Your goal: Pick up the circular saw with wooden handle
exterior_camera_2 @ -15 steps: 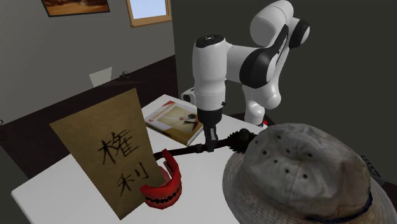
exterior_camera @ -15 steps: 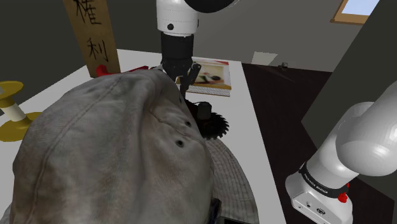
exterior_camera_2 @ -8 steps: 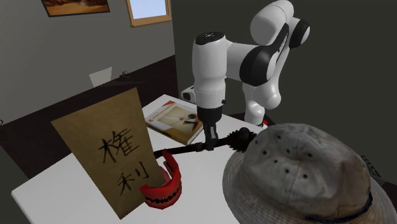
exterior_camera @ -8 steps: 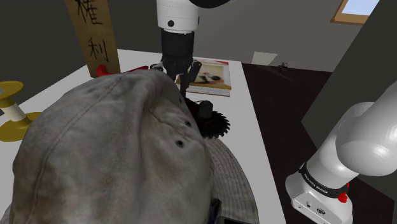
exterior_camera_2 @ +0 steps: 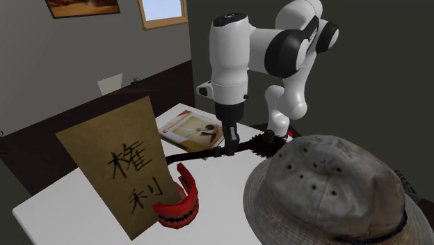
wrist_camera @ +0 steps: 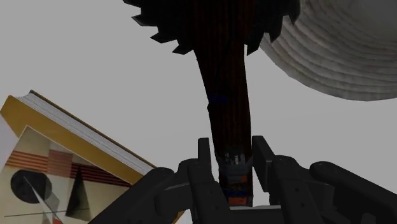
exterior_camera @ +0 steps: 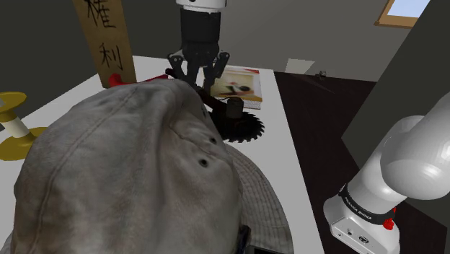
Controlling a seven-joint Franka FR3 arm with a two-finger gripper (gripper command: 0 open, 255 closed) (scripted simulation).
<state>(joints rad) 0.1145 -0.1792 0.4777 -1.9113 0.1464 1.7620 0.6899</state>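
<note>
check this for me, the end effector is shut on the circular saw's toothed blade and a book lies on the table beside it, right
Wrong in one respect: the end effector is shut on the circular saw by its dark handle, not its toothed blade, as the wrist view shows. A book does lie on the table beside it.

White desk (exterior_camera: 278, 155): large grey hat (exterior_camera: 130, 173), foreground; circular saw (exterior_camera: 241, 128), toothed blade beside hat, dark handle clasped in black hand (exterior_camera: 199, 78); book (exterior_camera: 241, 85) behind; lettered sign (exterior_camera: 104, 36); yellow stand (exterior_camera: 14, 123), far left.
</note>
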